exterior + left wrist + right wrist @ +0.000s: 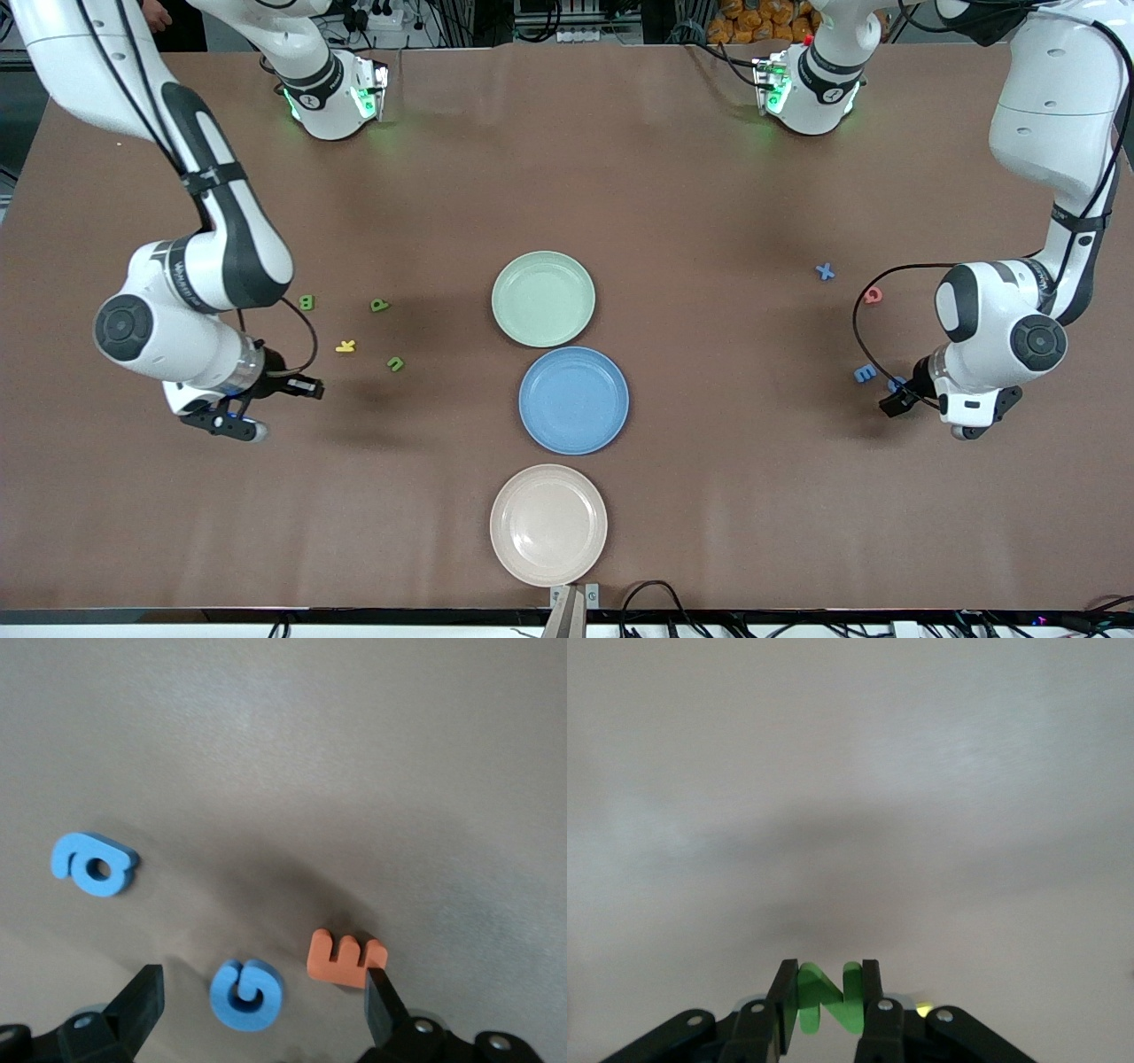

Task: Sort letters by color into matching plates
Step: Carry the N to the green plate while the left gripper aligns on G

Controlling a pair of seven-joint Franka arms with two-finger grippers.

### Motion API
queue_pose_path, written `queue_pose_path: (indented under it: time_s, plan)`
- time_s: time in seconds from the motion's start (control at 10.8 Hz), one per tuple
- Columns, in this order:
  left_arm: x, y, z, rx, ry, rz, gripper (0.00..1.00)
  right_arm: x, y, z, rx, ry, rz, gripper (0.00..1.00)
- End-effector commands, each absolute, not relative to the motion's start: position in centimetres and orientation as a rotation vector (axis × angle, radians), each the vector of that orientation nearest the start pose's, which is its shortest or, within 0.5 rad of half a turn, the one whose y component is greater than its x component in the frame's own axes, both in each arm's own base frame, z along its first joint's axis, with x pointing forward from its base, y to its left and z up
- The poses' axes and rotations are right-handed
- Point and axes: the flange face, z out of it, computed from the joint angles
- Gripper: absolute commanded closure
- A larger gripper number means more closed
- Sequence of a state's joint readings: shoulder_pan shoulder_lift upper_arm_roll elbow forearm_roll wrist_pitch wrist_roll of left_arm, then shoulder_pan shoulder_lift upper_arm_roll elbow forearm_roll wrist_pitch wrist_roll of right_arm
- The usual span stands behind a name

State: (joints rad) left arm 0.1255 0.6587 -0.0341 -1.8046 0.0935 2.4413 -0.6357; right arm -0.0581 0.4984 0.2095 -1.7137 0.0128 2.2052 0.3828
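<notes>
Three plates lie in a row mid-table: the pale green plate farthest from the front camera, the blue plate next, the cream plate nearest (all three hold nothing).

My right gripper hangs over bare table toward my right arm's end, fingers clamped on a green letter.

My left gripper hovers with fingers spread over a blue letter, beside an orange letter and another blue letter.

Three green letters and a yellow letter lie on the table, none plated.
</notes>
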Motion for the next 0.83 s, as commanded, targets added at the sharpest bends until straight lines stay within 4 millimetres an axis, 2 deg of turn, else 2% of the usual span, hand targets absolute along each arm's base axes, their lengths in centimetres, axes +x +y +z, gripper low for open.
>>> queue_pose_path:
  time_s: [0.0, 0.18, 0.28, 0.55, 0.74]
  plan:
    - [65.1, 5.0, 17.7, -2.923, -1.036, -0.002, 0.0, 64.8, 17.5, 32.1, -3.05, 0.371, 0.009, 1.0]
    - [65.2, 5.0, 17.7, -2.926, -1.033, -0.004, 0.0, 62.4, 24.8, 32.0, -3.114, 0.419, -0.052, 1.0]
    - [65.3, 5.1, 17.6, -2.926, -1.028, -0.004, 0.0, 60.9, 28.3, 32.0, -3.13, 0.359, -0.061, 1.0]
    - [65.2, 5.4, 17.9, -2.929, -1.02, -0.007, 0.0, 57.1, 35.1, 31.9, -3.121, 0.181, -0.031, 1.0]
    - [65.1, 5.1, 18.3, -2.934, -1.002, -0.004, 0.0, 54.4, 38.7, 31.1, -3.127, 0.074, -0.005, 1.0]
